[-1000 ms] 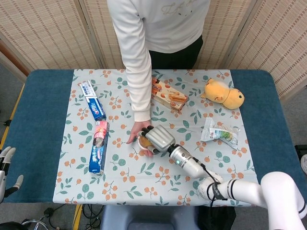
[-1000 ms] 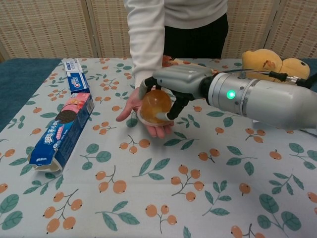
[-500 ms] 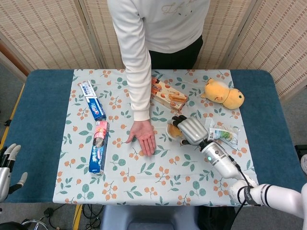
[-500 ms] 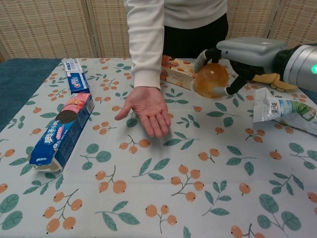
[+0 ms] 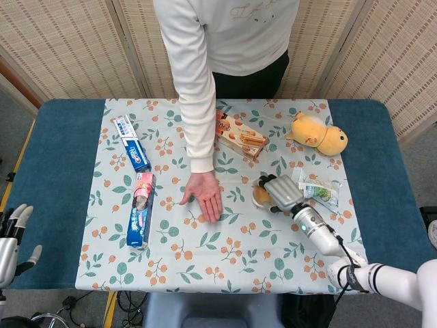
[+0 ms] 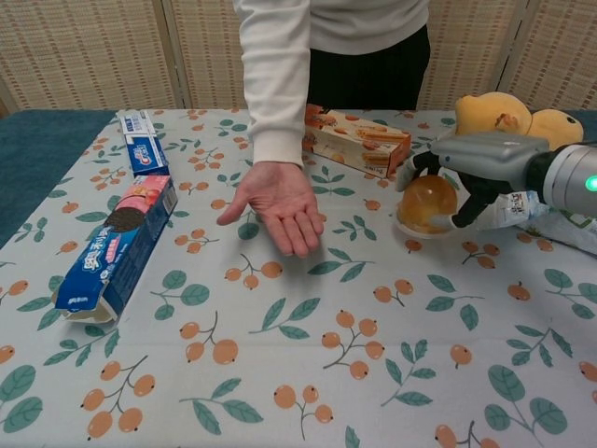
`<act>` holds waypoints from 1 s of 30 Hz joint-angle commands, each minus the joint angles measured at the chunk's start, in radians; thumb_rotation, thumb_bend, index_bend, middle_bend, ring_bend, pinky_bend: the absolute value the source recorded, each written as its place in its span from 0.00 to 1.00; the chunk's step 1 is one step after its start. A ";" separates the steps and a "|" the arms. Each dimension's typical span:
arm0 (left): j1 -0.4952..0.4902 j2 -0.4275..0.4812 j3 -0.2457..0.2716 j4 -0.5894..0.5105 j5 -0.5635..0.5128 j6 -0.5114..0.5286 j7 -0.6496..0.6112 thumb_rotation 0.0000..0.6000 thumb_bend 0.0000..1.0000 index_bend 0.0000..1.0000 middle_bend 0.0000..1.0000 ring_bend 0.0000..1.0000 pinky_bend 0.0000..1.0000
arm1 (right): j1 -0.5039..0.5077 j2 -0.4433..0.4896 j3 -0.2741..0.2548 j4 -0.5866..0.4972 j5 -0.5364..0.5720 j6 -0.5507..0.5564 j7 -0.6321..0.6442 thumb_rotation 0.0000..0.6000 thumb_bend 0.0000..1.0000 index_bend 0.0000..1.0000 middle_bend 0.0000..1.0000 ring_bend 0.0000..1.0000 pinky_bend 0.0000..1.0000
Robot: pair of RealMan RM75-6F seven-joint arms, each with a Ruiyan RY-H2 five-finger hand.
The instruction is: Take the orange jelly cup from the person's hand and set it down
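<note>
Fingers of the right hand [image 6: 466,177] curl down around the orange jelly cup [image 6: 427,203], gripping it from the side, with the thumb on the side toward me and another finger on the far side. The cup sits in front of the palm, wide rim down, right at the tablecloth [image 6: 308,373]; whether the rim touches the cloth cannot be told. It is well apart from the person's hand [image 6: 276,205], which lies open, palm up, to the cup's left. In the head view most of the cup [image 5: 261,197] shows to the left of the right hand; the chest view shows the cup's clear dome and the fingers wrapped around it plainly. The head view alone shows the left hand [image 5: 11,242], down at the left table corner, off the cloth, fingers spread and holding nothing. Around the cup lie a snack box [image 6: 354,138] behind it, a plastic packet [image 5: 315,192] just to its right, and a yellow plush toy [image 5: 317,134] farther back. On the left side of the cloth are a toothpaste box [image 6: 142,147] and a long cookie box [image 6: 117,245], both well away from the cup. The head view also shows the packet whole, which the chest view cuts off behind the forearm.
</note>
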 commanded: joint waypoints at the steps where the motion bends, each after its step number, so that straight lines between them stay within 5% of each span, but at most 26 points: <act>1: 0.000 -0.002 0.000 0.000 -0.001 0.000 0.001 1.00 0.32 0.05 0.00 0.01 0.00 | -0.001 0.005 -0.002 -0.003 0.003 -0.005 0.001 1.00 0.57 0.19 0.18 0.18 0.47; 4: -0.003 -0.003 0.000 0.001 -0.001 -0.005 0.002 1.00 0.32 0.05 0.00 0.01 0.00 | -0.008 0.019 0.000 -0.022 0.001 0.004 0.006 1.00 0.57 0.08 0.13 0.12 0.38; 9: -0.009 -0.003 -0.003 0.000 -0.002 -0.011 0.004 1.00 0.32 0.05 0.00 0.01 0.00 | -0.042 0.061 0.001 -0.060 -0.026 0.072 0.009 1.00 0.57 0.05 0.08 0.04 0.27; 21: -0.024 -0.006 -0.012 0.002 -0.005 -0.023 0.007 1.00 0.32 0.05 0.00 0.01 0.00 | -0.296 0.247 -0.054 -0.230 -0.100 0.445 -0.007 1.00 0.57 0.13 0.25 0.15 0.31; 30: -0.042 -0.009 -0.017 -0.019 -0.002 -0.037 0.035 1.00 0.32 0.05 0.00 0.01 0.00 | -0.481 0.372 -0.113 -0.310 -0.157 0.643 0.044 1.00 0.57 0.15 0.26 0.18 0.33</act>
